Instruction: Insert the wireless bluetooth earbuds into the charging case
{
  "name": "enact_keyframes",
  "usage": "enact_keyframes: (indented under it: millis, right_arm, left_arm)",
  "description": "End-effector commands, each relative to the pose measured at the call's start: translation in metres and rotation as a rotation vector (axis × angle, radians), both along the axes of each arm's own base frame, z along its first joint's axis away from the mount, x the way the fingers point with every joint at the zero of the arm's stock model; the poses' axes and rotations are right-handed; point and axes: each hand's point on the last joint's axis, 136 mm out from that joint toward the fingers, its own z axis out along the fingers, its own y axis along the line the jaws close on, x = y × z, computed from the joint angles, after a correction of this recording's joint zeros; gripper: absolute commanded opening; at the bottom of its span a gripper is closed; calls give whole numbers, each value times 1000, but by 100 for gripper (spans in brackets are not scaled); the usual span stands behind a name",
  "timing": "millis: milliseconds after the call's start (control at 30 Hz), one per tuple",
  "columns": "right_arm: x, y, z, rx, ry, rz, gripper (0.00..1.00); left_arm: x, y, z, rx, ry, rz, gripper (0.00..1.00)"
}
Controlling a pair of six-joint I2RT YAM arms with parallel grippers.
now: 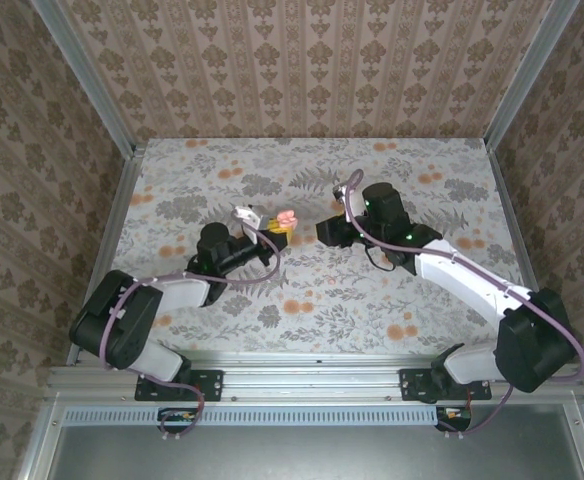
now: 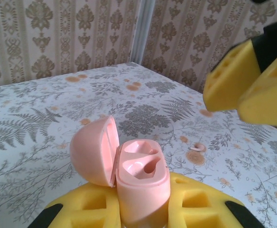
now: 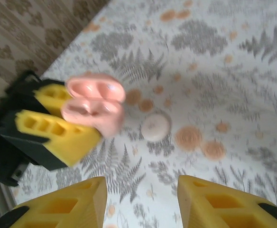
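Plainly, left fingers (image 2: 91, 205) clench the open charging case (image 2: 141, 183) while right fingers (image 3: 219, 204) hang released, empty; their bump could twist the case loose.

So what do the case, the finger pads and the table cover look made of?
Case: likely smooth pink plastic, with a faint sheen and moulded wells. Pads: yellow plastic or rubber, matte, with cut-out holes. Table cover: flat printed sheet, paper or vinyl; can't tell which.
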Motion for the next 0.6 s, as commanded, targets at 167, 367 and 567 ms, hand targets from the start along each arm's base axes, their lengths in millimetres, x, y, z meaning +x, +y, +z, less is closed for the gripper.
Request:
enact_keyframes:
  millis: [167,367,567]
  right_arm:
    - [-36,-30,-63,-264,450,-53,44]
    - [-45,-36,-105,-322,713,-178,43]
    - [-42,-26,-138,-310,831,-214,41]
  left_arm:
    - [-8,22,-6,24,28,81,8]
    - [-14,38,-15,68,50,138,8]
    - [-17,51,-20,113,55,178,8]
